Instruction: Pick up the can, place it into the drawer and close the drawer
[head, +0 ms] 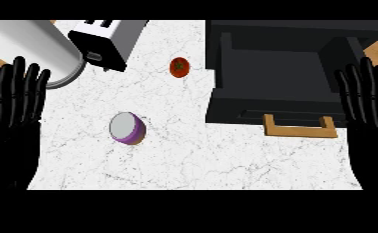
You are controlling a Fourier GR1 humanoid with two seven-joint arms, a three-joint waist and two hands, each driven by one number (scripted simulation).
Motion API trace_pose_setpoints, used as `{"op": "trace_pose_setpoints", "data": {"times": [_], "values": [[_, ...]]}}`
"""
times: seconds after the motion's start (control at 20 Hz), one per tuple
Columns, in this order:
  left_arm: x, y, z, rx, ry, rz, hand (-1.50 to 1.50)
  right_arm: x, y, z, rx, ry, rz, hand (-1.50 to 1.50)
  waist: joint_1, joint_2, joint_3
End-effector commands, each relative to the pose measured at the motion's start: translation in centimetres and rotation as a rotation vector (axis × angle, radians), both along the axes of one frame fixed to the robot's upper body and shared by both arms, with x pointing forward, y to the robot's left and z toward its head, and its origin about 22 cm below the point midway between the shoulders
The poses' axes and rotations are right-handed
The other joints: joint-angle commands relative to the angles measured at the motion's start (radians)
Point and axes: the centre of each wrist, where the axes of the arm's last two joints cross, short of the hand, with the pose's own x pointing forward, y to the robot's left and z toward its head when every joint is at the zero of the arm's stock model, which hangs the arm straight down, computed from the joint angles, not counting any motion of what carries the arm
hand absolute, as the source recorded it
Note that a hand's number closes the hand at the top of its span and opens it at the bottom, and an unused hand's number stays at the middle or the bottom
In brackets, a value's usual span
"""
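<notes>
Head view: can (pixel 128 127) stands well apart from open drawer (pixel 238 108).

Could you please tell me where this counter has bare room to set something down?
Widest: the counter's near strip, below the can and drawer handle. A smaller patch between can, tomato and open drawer. The far-left corner is crowded by toaster and metal cylinder.

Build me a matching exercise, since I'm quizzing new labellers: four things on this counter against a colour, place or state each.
Things:
1 can
2 tomato
3 toaster
4 drawer

Descriptions:
A open, at the view's right
B purple side, silver top
C at the view's upper left
D red, between toaster and drawer

Pairs: 1-B, 2-D, 3-C, 4-A
</notes>
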Motion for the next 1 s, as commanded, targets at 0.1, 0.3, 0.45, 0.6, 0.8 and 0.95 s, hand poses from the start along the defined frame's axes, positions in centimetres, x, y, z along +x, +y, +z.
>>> {"op": "trace_pose_setpoints", "data": {"times": [0.1, 0.3, 0.45, 0.6, 0.8, 0.95], "values": [[-2.1, -1.9, -0.2, -0.029, 0.005, 0.185, -1.5, -0.1, 0.2, 0.6, 0.009, 0.025, 0.0, -1.5, -0.026, -0.042, 0.022], [-3.7, -0.7, -3.8, -0.188, 0.278, 0.458, -1.5, -0.3, -1.5, -2.5, 0.048, 0.235, -0.16, -1.5, -0.017, -0.034, 0.019], [-5.3, -2.6, -3.3, -0.233, 0.34, 0.484, -1.5, -0.4, -2.3, -1.8, 0.068, 0.271, -0.16, -1.5, -0.022, -0.043, 0.022], [-6.7, -4.0, -2.2, -0.252, 0.338, 0.524, -1.5, -0.4, -1.9, -1.4, 0.061, 0.297, -0.155, -1.5, -0.025, -0.042, 0.022], [-7.6, -6.9, -0.3, -0.253, 0.308, 0.53, -1.5, 1.3, -2.2, -3.6, 0.05, 0.298, -0.165, -1.5, -0.026, -0.04, 0.023], [-7.0, -6.6, -1.7, -0.229, 0.32, 0.526, -1.5, -0.5, -1.7, -2.3, 0.059, 0.295, -0.151, -1.5, -0.029, -0.041, 0.021]]}}
